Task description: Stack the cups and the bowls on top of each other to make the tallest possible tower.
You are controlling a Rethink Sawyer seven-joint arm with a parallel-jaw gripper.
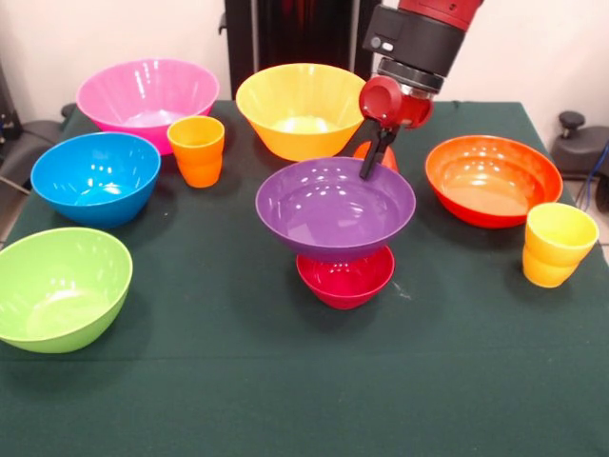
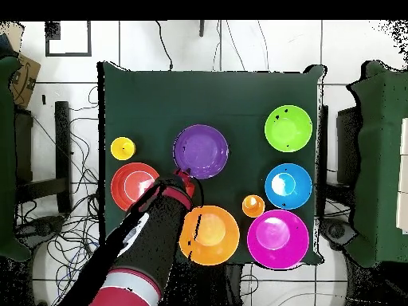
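The wide purple bowl [image 1: 335, 205] is held in my gripper above the small magenta-red bowl [image 1: 345, 278] at mid-table. From above only the purple bowl [image 2: 201, 150] shows. My gripper [image 1: 369, 167] is at the purple bowl's far rim, its tip just inside the rim, as the overhead view [image 2: 185, 176] also shows. The plain red-orange cup [image 1: 390, 160] stands right behind the gripper, mostly hidden. The ribbed orange cup [image 1: 197, 149] stands at the far left. The ribbed yellow cup [image 1: 557, 245] stands at the right edge.
Loose bowls ring the pair: pink [image 1: 147, 95] and yellow [image 1: 300, 109] at the far side, blue [image 1: 95, 176] and green [image 1: 59, 286] on the left, orange-red [image 1: 493, 179] on the right. Bare green cloth [image 1: 304, 381] lies along the near side.
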